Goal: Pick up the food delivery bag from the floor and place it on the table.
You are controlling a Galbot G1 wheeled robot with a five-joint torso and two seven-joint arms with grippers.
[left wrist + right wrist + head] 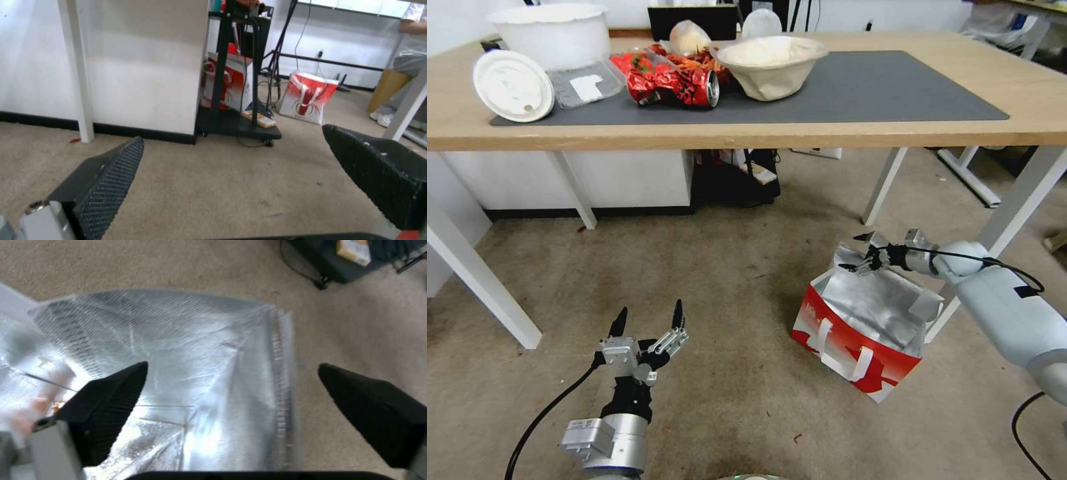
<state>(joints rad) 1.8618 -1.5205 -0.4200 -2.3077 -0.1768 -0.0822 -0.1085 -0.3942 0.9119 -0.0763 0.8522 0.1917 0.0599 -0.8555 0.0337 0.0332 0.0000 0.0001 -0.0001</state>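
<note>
Left pincer point(649, 320) idle, spread, low over floor point(727, 267). Right pincer point(860, 253) closing, straddling foil rim of food delivery bag point(860, 333) beside worktop point(760, 137) leg. Risk: thin foil tears or slips under grip.

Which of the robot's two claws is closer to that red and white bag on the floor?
The right. The right tool hangs open over the far rim of the food delivery bag, one finger on each side of the foil edge. The left tool hovers open above bare floor, well off to the bag's side.
</note>
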